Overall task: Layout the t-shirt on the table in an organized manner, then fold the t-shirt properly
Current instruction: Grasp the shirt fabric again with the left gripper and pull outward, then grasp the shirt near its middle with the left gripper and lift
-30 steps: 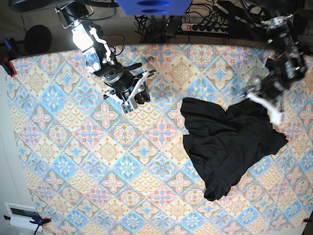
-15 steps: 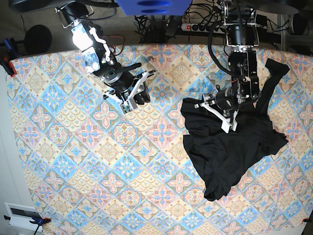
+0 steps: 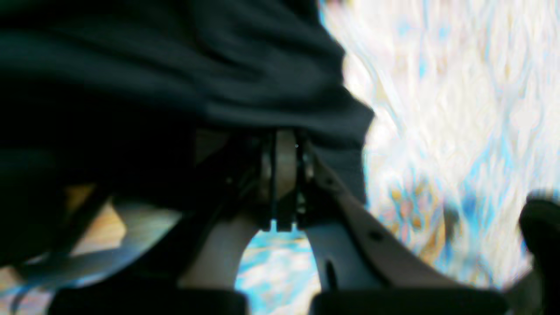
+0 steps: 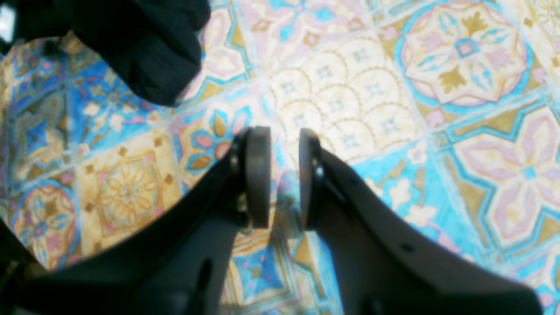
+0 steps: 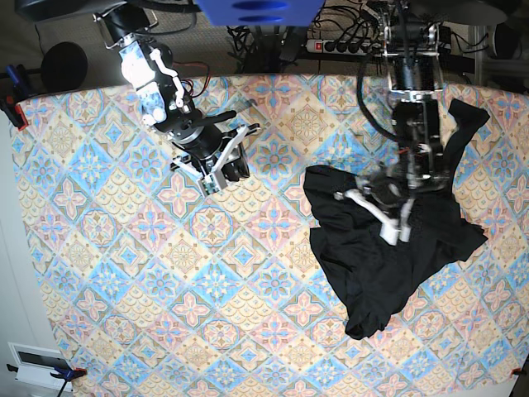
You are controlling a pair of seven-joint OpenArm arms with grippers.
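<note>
We are early in the task: the t-shirt lies crumpled on the worktop's right side, not spread or folded. Our left gripper is closed and empty above it; our right gripper hovers slightly parted, empty.

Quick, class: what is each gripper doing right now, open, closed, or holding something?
Left gripper: closed, empty, above the t-shirt.
Right gripper: slightly open, empty, above the table.
</note>
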